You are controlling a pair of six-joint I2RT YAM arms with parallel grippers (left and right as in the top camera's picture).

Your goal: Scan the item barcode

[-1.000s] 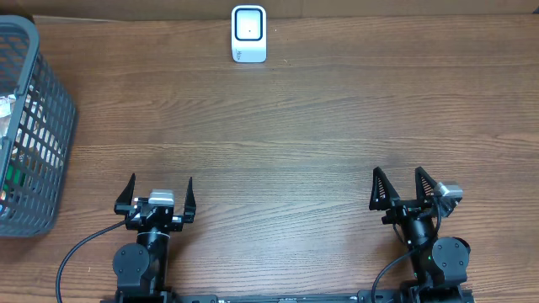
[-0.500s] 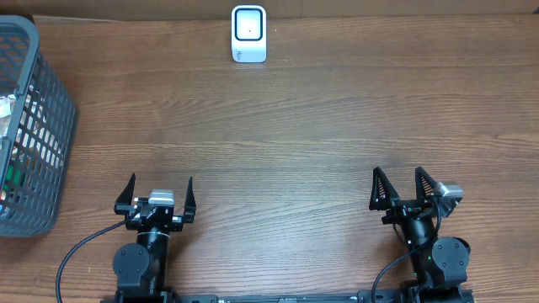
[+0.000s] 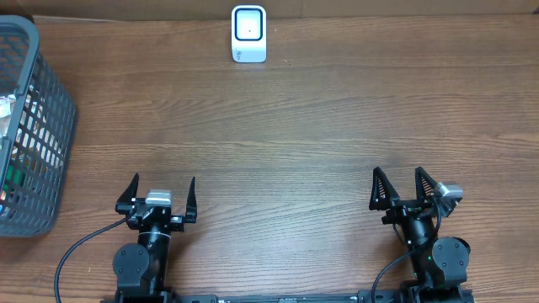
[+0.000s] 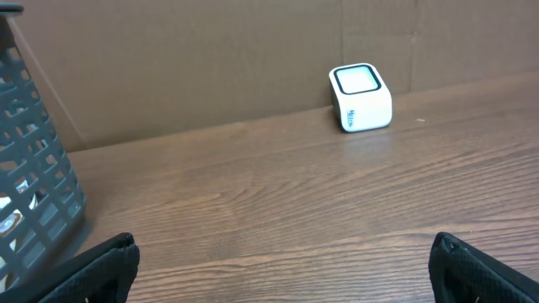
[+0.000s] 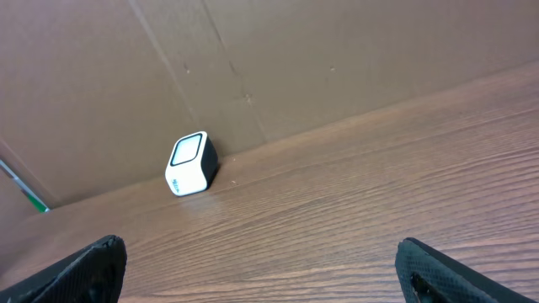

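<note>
At the far edge of the wood-grain table (image 3: 295, 126), against a brown cardboard wall (image 4: 210, 59), stands the white scanner (image 3: 249, 34) (window facing up). The items (image 3: 13, 108) lie in the grey basket (image 3: 49, 126) at left. Near the front, the left gripper (image 3: 162, 181) and right gripper (image 3: 397, 172) hang spread wide, empty.

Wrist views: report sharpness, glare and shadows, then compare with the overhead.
Left wrist: even light, scanner sharp, own fingertips dark and featureless at the bottom corners. Right wrist: horizon tilted, no glare. Overhead: flat, crisp light, basket cropped at the left edge.
</note>
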